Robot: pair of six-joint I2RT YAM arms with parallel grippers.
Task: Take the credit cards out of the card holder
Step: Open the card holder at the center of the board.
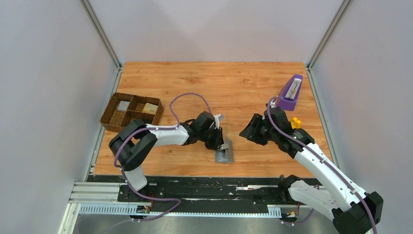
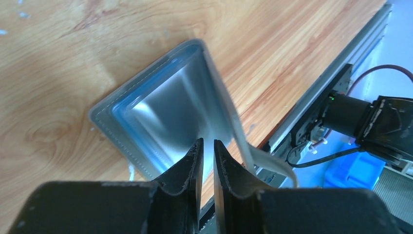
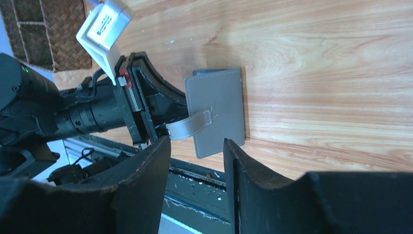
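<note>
My left tool (image 2: 207, 142) is narrow, only a slit between its tips, set at the mouth of the card holder (image 3: 221, 97); whether it pinches anything there I cannot tell; the holder's strap (image 3: 190, 127) curls beside one finger. My right tool (image 3: 197, 141) stands wide and empty, just right of the holder and apart from it. The holder lies on the bench (image 3: 331, 73) by the near edge, about mid-width, its cover lifted a little so the pale lining shows; no credit cards show at the mouth. To do this well, I judge the left should hold the cover up and steady; the right should come in low, tips level with the pocket, and draw a card straight out along the slot; a tug on the strap would drag the whole holder. The woven tray (image 1: 109, 119) sits far left.
</note>
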